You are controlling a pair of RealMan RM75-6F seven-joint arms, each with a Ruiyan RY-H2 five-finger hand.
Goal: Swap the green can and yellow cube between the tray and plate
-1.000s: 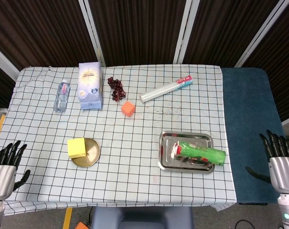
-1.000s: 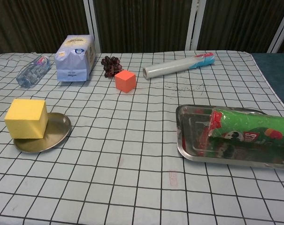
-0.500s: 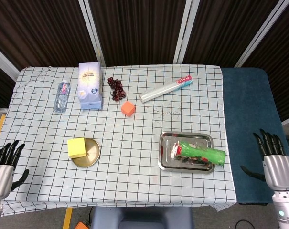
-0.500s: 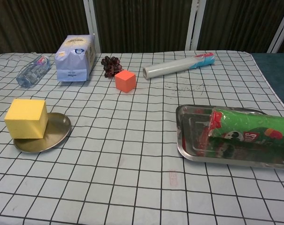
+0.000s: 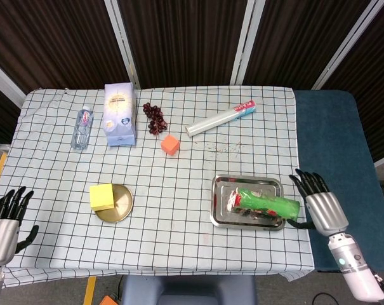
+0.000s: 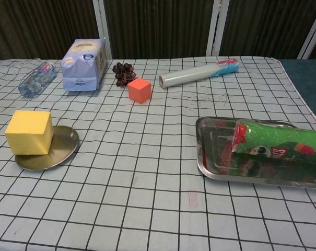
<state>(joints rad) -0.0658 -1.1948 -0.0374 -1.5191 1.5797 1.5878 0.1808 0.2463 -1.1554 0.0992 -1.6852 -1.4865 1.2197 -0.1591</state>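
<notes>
The green can lies on its side in the steel tray at the right front of the table. The yellow cube sits on the left part of the gold plate. My right hand is open just right of the can's end, fingers spread, apart from it. Off the table's front left corner, my left hand is open and holds nothing. The chest view shows neither hand.
An orange cube, grapes, a white-blue bag, a water bottle and a cling-film roll lie across the far half. A blue surface adjoins the table's right edge.
My right hand has moved left from beyond the blue surface's edge to just beside the can's end. The left hand and the objects have barely moved.
</notes>
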